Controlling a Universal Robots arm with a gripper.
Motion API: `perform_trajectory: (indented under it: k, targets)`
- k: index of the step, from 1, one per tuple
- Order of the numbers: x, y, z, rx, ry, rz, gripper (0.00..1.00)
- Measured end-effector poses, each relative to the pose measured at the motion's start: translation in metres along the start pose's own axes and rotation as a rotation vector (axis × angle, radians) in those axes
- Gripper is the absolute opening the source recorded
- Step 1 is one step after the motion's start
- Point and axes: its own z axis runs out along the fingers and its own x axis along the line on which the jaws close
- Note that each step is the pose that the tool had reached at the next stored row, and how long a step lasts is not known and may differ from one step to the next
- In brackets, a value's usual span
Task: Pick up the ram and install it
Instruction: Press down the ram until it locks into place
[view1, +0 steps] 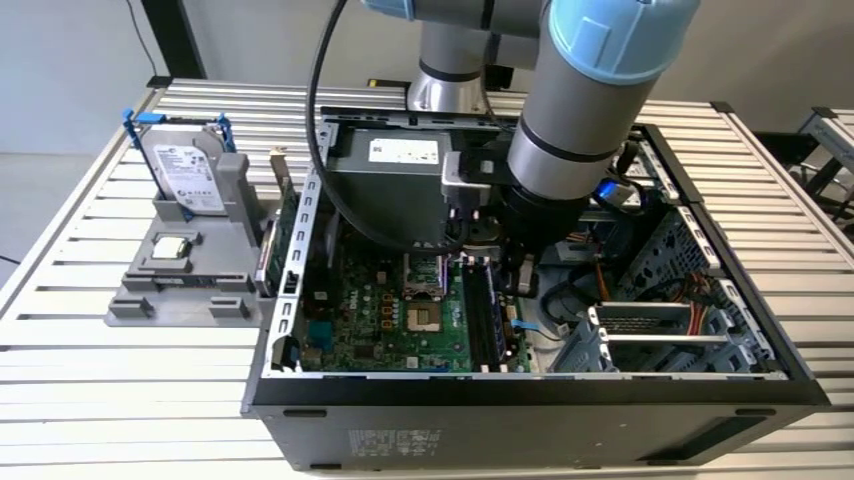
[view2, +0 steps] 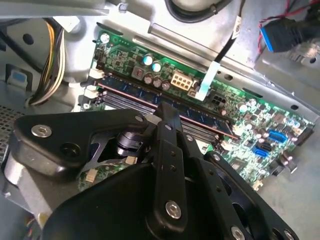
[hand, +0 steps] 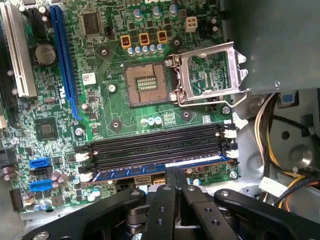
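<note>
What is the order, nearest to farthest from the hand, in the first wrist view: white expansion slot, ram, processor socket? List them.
1. ram, right at the hand.
2. processor socket, mid-board.
3. white expansion slot, at the board's far edge.

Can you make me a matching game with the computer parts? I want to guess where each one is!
Things:
1. ram
2. hard drive
3. processor chip
4. claw

Places:
A. lying flat on the grey stand
B. in a motherboard slot
C. standing upright on the grey stand
D. right above the ram, inside the case

Pairs: 1-B, 2-C, 3-A, 4-D
</note>
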Motion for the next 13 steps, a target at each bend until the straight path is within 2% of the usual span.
perform_trajectory:
  k: [3, 6, 10, 13]
  targets:
    - [0.0, 0.0, 0.0021, 0.0011, -0.0013, -0.039, 0.0]
    - [0.0003, 0.0004, 0.0044, 0.0096, -0.0034, -0.068, 0.0]
    - [0.0007, 0.0013, 0.0053, 0.0115, -0.003, -0.072, 0.0]
    - [0.0059, 0.0006, 0.0072, 0.0116, -0.0036, -0.072, 0.0]
